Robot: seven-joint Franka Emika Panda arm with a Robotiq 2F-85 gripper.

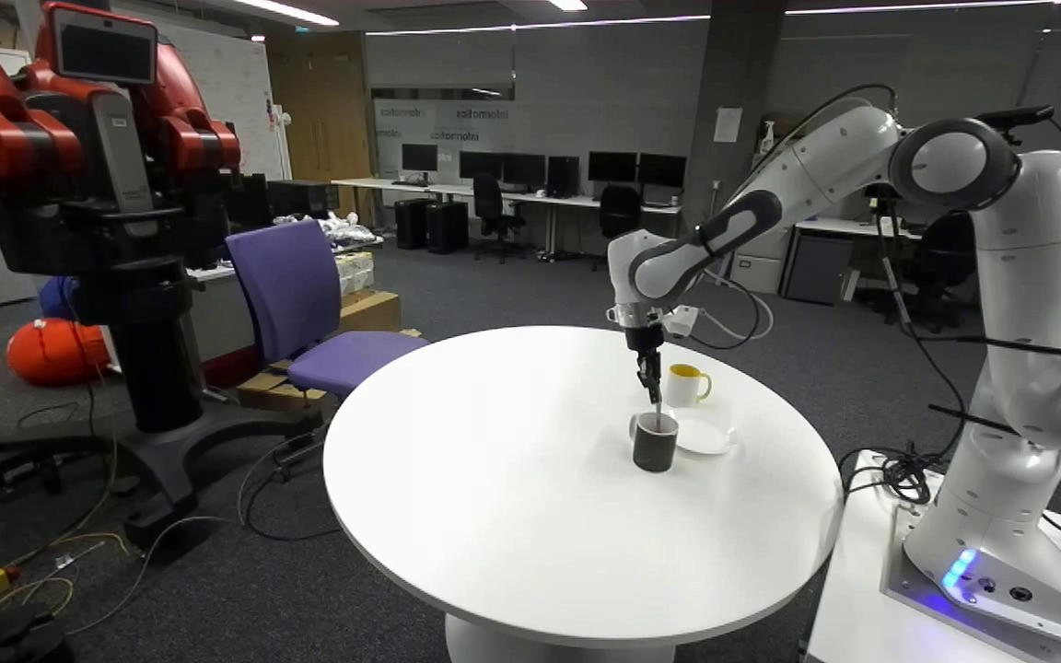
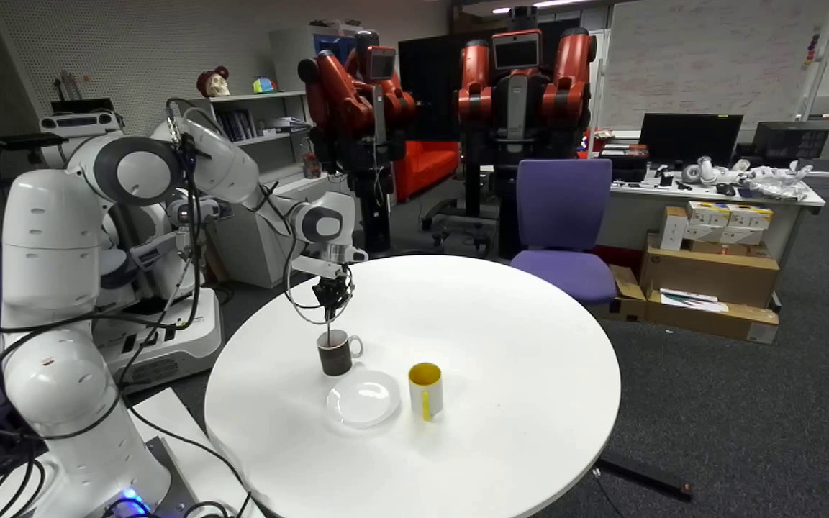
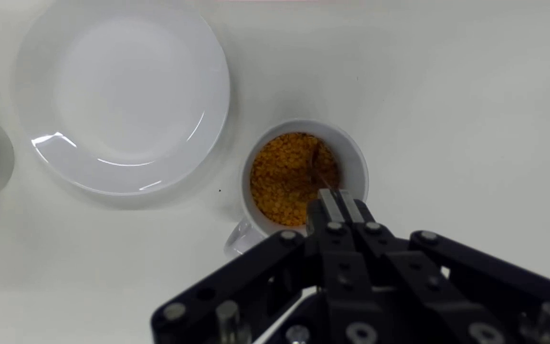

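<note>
Wrist view: a near-upright spoon (image 3: 312, 162) is pinched by the gripper (image 3: 340, 198), its lower end dipped inside the mug (image 3: 352, 157).

the plate (image 3: 124, 91) looks like smooth glazed ceramic, glossy enough to throw bright streaks. the dark mug (image 2: 335, 360) also looks ceramic, softer in sheen, around rough, grainy contents (image 3: 280, 167). the thin utensil (image 2: 329, 331) looks metallic. the tabletop (image 2: 515, 345) is smooth with a faint gloss, the chair (image 2: 564, 216) matt cloth, the floor (image 2: 731, 403) rough carpet.
</note>
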